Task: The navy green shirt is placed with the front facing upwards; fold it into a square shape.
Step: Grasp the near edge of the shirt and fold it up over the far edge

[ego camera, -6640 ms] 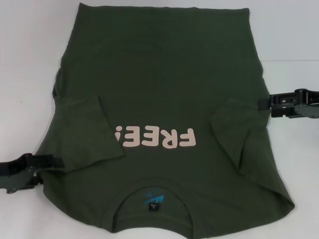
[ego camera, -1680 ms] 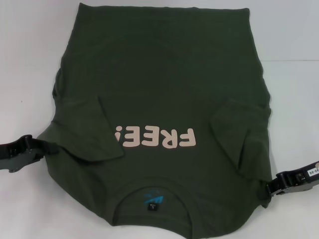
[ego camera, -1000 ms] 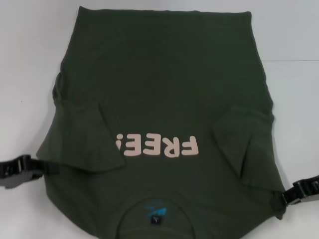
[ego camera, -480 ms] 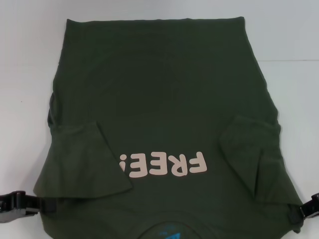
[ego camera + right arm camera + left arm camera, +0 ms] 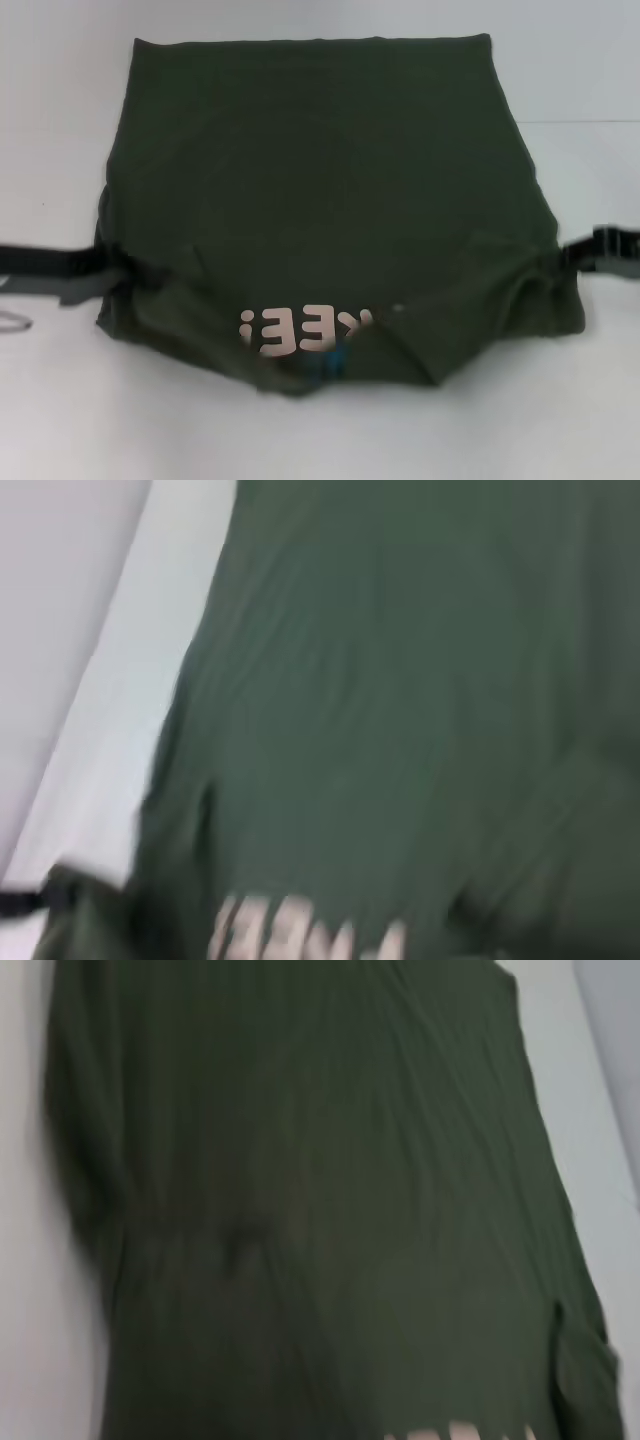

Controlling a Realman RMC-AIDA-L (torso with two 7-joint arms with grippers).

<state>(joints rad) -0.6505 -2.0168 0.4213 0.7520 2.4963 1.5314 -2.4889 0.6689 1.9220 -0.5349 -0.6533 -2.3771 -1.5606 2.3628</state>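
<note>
shirt: spread on white table, near edge with collar bunched and raised, pink print partly covered | left gripper: at shirt's left edge, pinching the fabric | right gripper: at shirt's right edge, pinching the fabric | wrist views: green cloth and slivers of print, blurred

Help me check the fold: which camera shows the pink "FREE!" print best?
The head view: the print sits on the navy green shirt near its front fold, partly tucked under, between the left gripper and right gripper. The wrist views catch only pale slivers of lettering at the frame edge.
</note>
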